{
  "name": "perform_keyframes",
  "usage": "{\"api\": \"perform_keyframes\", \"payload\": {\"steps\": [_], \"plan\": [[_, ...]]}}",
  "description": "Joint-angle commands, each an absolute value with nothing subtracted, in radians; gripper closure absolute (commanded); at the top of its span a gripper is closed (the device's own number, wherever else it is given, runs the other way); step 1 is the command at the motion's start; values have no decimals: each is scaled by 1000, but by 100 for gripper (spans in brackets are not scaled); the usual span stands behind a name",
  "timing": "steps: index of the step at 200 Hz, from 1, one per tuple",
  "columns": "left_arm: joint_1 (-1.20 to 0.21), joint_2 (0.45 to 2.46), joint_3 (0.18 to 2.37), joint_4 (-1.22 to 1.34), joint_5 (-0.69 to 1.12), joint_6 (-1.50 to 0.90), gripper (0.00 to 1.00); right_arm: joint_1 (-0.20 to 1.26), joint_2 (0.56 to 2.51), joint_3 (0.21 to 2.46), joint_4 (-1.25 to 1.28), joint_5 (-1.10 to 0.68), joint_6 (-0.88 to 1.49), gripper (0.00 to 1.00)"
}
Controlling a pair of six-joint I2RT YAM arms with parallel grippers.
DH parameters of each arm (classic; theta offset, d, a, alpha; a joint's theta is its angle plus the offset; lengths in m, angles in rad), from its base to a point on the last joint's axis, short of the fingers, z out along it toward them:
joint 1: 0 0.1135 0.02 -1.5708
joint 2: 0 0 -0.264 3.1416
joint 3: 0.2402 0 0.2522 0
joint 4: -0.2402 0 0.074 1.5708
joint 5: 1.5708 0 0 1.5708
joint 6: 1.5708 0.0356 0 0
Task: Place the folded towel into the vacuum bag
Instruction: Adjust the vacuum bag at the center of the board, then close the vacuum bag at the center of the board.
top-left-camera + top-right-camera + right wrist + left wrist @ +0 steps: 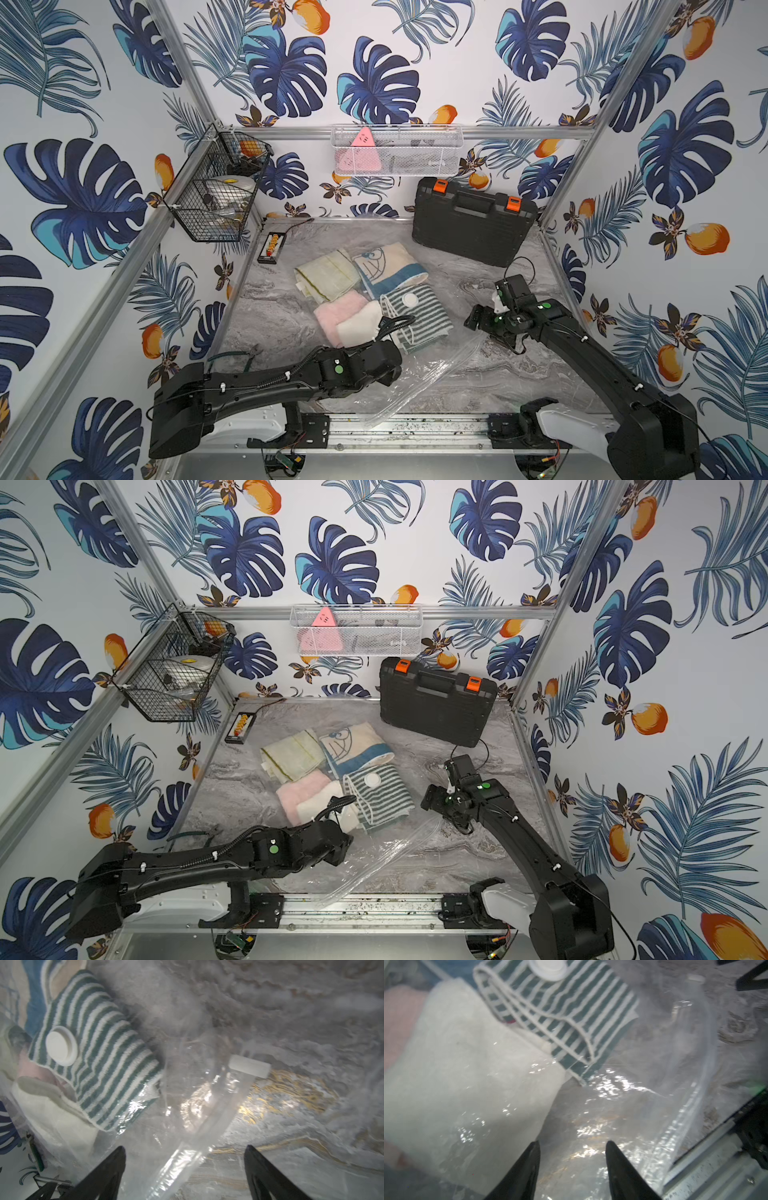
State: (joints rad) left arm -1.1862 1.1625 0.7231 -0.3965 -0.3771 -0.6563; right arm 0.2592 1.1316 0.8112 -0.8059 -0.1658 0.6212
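Black fingertips of the left gripper (573, 1144) stand apart, holding nothing, poised over the clear vacuum bag (434, 372), which lies on the marbled table (519, 374). Over the bag's zip strip (187, 1153) the right gripper (186, 1148) is spread wide, gripping nothing. Through the plastic, folded towels show, among them a green-striped towel (430, 322) beneath the round white valve cap (410, 299), and a white towel (357, 324) just beside it; a pink towel (334, 311) lies against the white one.
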Motion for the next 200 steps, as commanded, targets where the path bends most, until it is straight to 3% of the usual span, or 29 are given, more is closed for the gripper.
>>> {"api": "perform_keyframes", "payload": {"steps": [1,46,79,99,136,161,200], "plan": [[-1265,1215,790,-440,-429,-487,42,168,1097,774,-870,-225,662,10],[-1311,1316,764,-288,-411,-412,38,54,1211,695,-646,-487,708,15],[-1310,1353,752,-239,-402,-439,38,51,1269,642,-535,-490,775,23],[-1310,1340,704,-208,-391,-480,38,48,1285,566,-469,-488,790,35],[-1301,1284,673,-235,-387,-484,37,43,1306,537,-448,-484,761,74],[-1306,1274,726,-325,-345,-456,31,43,1173,576,-533,-445,769,87],[-1438,1345,836,-454,-369,-418,20,42,1098,678,-606,-486,809,94]]}}
